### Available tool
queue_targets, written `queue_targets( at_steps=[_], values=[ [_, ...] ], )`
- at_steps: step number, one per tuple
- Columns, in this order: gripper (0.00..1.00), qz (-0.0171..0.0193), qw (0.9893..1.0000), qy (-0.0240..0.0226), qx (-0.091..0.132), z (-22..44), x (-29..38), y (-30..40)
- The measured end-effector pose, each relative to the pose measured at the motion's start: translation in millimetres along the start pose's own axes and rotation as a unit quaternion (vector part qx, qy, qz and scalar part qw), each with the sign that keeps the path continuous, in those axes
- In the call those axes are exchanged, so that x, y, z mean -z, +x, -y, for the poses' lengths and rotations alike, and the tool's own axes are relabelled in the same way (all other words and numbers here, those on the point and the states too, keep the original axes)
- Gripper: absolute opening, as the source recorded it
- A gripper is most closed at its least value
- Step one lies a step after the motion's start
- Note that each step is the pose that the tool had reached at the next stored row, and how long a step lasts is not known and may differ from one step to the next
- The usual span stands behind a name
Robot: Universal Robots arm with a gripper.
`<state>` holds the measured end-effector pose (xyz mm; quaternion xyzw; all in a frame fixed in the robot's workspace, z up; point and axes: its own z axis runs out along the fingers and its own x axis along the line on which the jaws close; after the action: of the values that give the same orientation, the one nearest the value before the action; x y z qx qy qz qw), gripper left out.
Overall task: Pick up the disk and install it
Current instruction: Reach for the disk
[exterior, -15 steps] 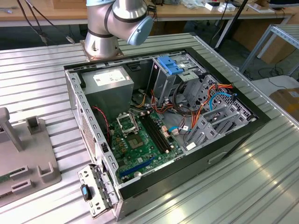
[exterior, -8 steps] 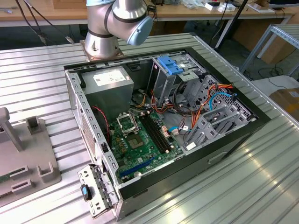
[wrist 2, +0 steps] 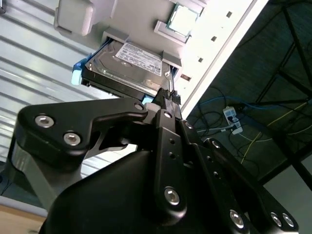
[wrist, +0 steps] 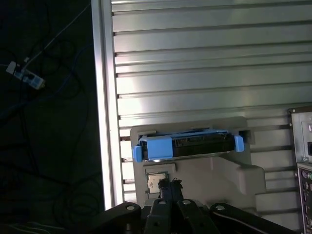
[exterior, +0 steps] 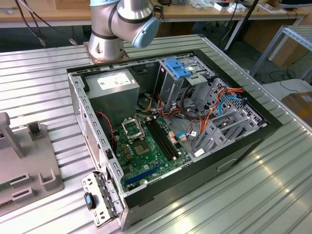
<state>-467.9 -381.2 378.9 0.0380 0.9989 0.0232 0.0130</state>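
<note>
The disk (wrist 2: 130, 57), a silver-grey hard drive with a white label, is seen standing on edge in a recess of a grey holder (wrist: 229, 175). It is framed by blue rails (wrist: 158, 147), and both ends stay within the holder's outline. A small square processor chip (wrist: 157, 181) is seated in the same holder, just beside the disk. The holder rests on the ribbed metal desk (wrist: 195, 63), near the desk's edge.

In both wrist views the black pincer (wrist 2: 168, 95) is held above the holder, apart from the disk and closest to the chip side. Its tips are drawn close together and nothing is held between them.

In the exterior view an open computer case (exterior: 80, 105) is laid on its side at the centre of the desk. The holder appears to be the grey tray at about 8 o'clock from the case, at the exterior view's left. The arm (exterior: 119, 19) is mounted at 12 o'clock. A drive cage topped by a light-blue latch (exterior: 176, 67) is seen at about 1 o'clock inside the case.

The pick-up step is judged to be in hand, with the disk not yet grasped. A grasp is judged to call for a wider opening, squared to the disk's sides and kept clear of the chip.
</note>
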Motion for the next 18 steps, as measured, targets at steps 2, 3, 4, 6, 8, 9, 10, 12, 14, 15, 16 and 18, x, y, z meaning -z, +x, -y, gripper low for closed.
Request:
queue_targets(
  at_steps=[2,3,4,6,8,9,10,12,14,15,16,18],
  values=[
    [0.11,-0.0001,1.0,-0.0008,0.0,-4.1,-0.9,-0.1],
    [0.11,-0.0002,1.0,-0.0012,0.0,-6.3,-1.2,-0.1],
    [0.11,-0.0002,1.0,-0.0016,0.0,-9.6,-2.0,-0.2],
    [0.11,-0.0002,1.0,-0.0024,0.0,-17.3,-3.7,-0.4],
    [0.11,-0.0003,1.0,-0.0025,0.0,-22.5,-5.5,-0.4],
    [0.11,-0.0002,1.0,-0.0025,0.0,-26.7,-10.5,0.1],
    [0.11,-0.0003,1.0,-0.0025,0.0,-26.7,-15.6,0.1],
    [0.11,-0.0006,1.0,-0.0023,0.0,-26.4,-22.5,0.4],
    [0.11,-0.0007,1.0,-0.0023,0.0,-26.4,-22.8,0.4],
    [0.11,-0.0007,1.0,-0.0023,0.0,-26.4,-22.8,0.4],
    [0.11,-0.0007,1.0,-0.0023,0.0,-26.3,-23.0,0.4],
    [0.11,-0.0006,1.0,-0.0023,0.0,-26.0,-24.8,0.7]
  ],
)
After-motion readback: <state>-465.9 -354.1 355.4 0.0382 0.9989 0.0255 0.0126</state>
